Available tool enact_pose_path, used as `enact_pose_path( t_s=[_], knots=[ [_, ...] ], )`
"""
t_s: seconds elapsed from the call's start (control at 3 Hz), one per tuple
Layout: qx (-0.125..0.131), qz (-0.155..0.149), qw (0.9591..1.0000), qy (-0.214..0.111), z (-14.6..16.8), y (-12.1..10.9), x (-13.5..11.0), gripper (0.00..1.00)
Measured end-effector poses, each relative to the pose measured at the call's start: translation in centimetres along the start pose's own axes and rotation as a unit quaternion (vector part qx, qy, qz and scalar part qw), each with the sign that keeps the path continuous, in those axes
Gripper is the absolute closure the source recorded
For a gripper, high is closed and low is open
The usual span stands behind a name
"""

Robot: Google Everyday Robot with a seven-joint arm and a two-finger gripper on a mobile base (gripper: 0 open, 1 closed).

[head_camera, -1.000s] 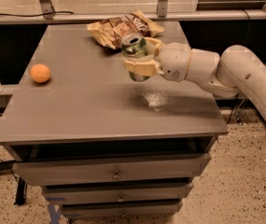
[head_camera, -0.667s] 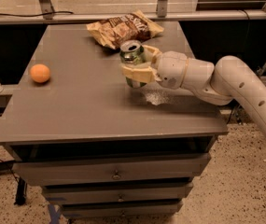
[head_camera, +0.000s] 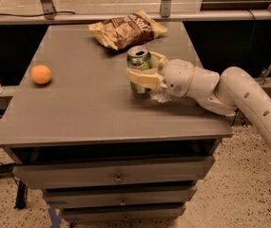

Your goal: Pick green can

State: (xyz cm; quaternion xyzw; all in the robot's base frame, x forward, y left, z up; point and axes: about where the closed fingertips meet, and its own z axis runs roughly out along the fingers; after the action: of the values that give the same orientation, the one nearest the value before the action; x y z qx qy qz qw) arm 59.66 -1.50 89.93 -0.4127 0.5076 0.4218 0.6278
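The green can [head_camera: 138, 61] stands on the desk [head_camera: 78, 108], just in front of the chip bag [head_camera: 125, 30]. My pincer [head_camera: 142, 66] is opening around it to let it go. The grip sits rather low on the shiny wall, so I fear the can may tilt or slip out when I lift.

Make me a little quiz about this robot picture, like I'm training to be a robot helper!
1. True or false: the gripper has its fingers on either side of the green can.
2. What lies behind the can, near the far edge of the table? A) chip bag B) banana C) sponge
3. Fill in: the round fruit near the table's left edge is an ____.

Key: 1 true; 2 A; 3 orange.
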Motion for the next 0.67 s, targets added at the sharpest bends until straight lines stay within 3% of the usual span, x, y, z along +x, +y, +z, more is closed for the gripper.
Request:
enact_pose_path(
  t_s=[0.67],
  knots=[
    [0.0, 0.005, 0.9999, 0.009, -1.23, -0.16, 0.51, 0.36]
  ],
)
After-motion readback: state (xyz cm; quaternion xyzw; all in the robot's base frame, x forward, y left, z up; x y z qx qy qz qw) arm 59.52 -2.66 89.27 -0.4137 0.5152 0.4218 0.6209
